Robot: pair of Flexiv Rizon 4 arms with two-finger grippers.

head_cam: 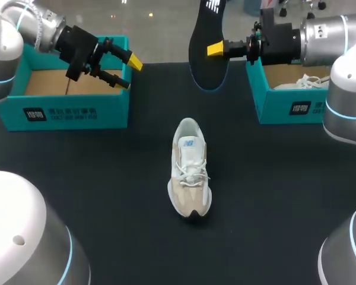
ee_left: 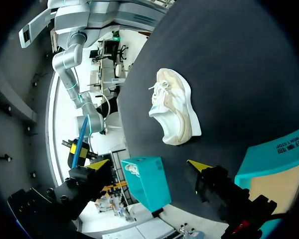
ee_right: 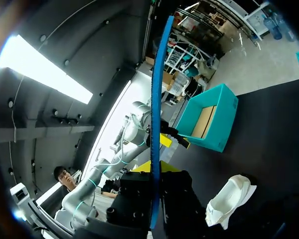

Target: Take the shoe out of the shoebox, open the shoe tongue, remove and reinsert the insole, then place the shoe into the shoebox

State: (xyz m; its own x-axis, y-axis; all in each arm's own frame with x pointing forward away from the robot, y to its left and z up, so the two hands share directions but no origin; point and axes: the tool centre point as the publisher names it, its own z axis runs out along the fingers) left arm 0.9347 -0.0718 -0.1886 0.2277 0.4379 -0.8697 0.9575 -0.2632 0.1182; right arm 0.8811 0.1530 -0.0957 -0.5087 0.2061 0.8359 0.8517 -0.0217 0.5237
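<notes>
- Insole (head_cam: 204,71) is out, pinched by the right claw (head_cam: 212,48), upper middle of frame.
- Shoe (head_cam: 190,169) sits mid-table, frame centre.
- Left claw (head_cam: 126,71) gapes empty, upper left.
- Next, I reckon: slide insole back in.

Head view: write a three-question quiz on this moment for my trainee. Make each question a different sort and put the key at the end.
1. True or false: the insole lies inside the shoe on the table.
2. Pick one. The right hand is: A) open; B) shut on the insole; C) shut on the shoe.
3. Fill in: a second shoe lies in the ___ shoebox.
Key: 1 false, it is held up off the table, apart from the shoe. 2 B. 3 right.
</notes>
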